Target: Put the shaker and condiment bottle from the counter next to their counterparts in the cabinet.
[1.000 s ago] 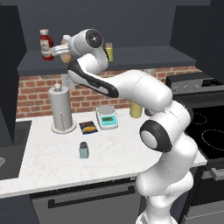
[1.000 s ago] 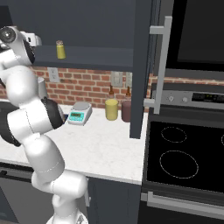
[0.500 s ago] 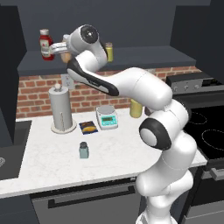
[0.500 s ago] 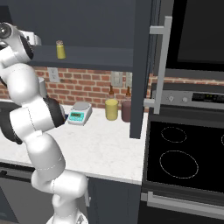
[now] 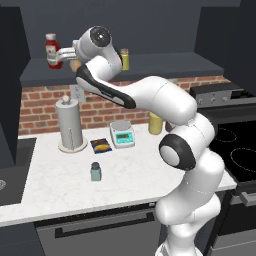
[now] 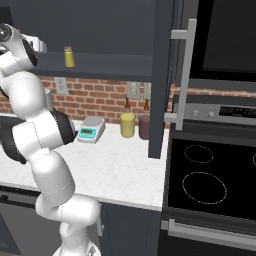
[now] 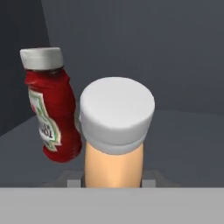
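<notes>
My gripper (image 5: 69, 54) is up at the left end of the cabinet shelf (image 5: 150, 67), shut on the condiment bottle (image 7: 114, 144), an orange bottle with a white cap. In the hand view the red ketchup bottle (image 7: 51, 113) leans just left of it, nearly touching. From the left base view the ketchup bottle (image 5: 52, 50) is immediately left of the gripper. The yellow-green shaker (image 5: 124, 59) is further right on the shelf, also visible as the yellow-green shaker (image 6: 69, 56). The pale blue-grey shaker (image 5: 95, 171) is upright on the counter below.
On the counter are a paper towel holder (image 5: 70, 127), a snack packet (image 5: 101, 145), a kitchen scale (image 5: 122, 134) and a yellow jar (image 5: 155, 123). The open cabinet door (image 6: 162, 75) hangs to the right. A stove (image 6: 210, 175) adjoins the counter.
The hand has moved a little left along the shelf with the orange bottle, closing in on the ketchup bottle. The shaker on the counter has not moved.
</notes>
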